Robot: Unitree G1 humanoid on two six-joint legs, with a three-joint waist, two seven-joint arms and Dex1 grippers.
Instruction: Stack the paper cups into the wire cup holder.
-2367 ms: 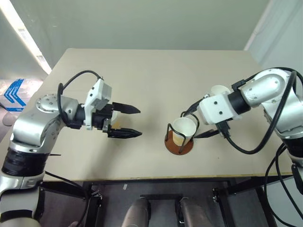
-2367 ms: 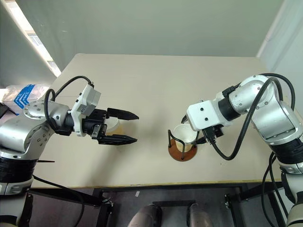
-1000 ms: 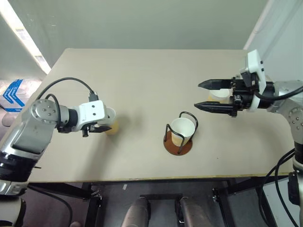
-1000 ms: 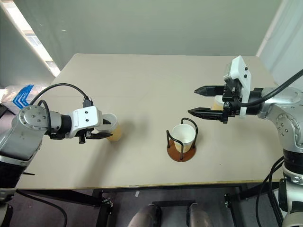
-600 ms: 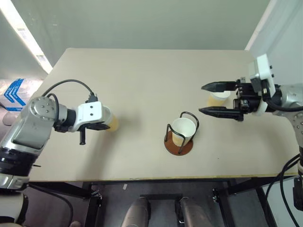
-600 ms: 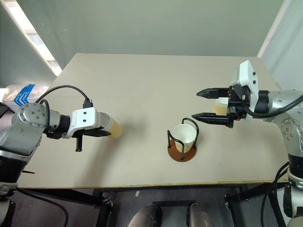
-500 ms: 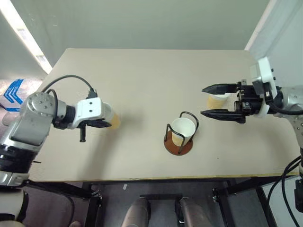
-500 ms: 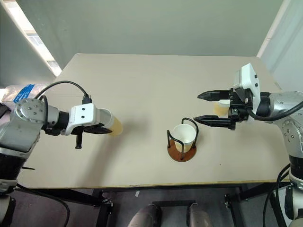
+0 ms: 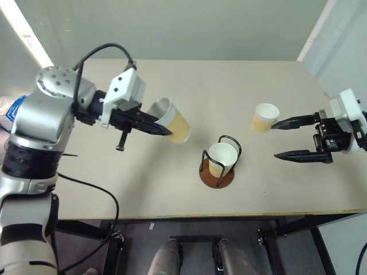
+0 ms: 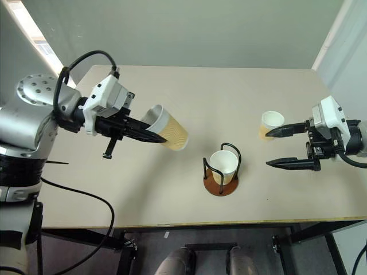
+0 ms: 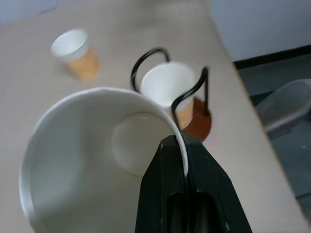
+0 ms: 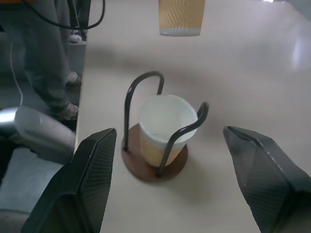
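Currently the left end effector is clamped on the rim wall of a tan-yellow tapered paper cup with a white rolled rim, one finger inside the cup and one outside. This cup is in the air over the left-centre of the beige surface, tilted with its mouth toward the arm and its base pointing right and down.

A round reddish-brown disc holder with black upright wire loops stands near the front middle of the surface. A second, identical paper cup sits upright inside it. A third cup stands upright on the surface, to the right and farther back, just beside the upper finger of the right end effector, which is spread wide and empty.

Judgement on the step in hand: carry and nest the held cup.
- Bring the cup over the holder before lowering it.
- Roll the wrist so the base points straight down; at the present tilt the base would catch the seated cup's rim or a wire loop.
- Descend between the loops, keeping the outside finger clear of the wire.
- Release only once the cup has seated inside the lower one.
- Risk: the thin paper wall may deform under a rim pinch.

Writing: no brand, label or text is legible on the cups or holder.
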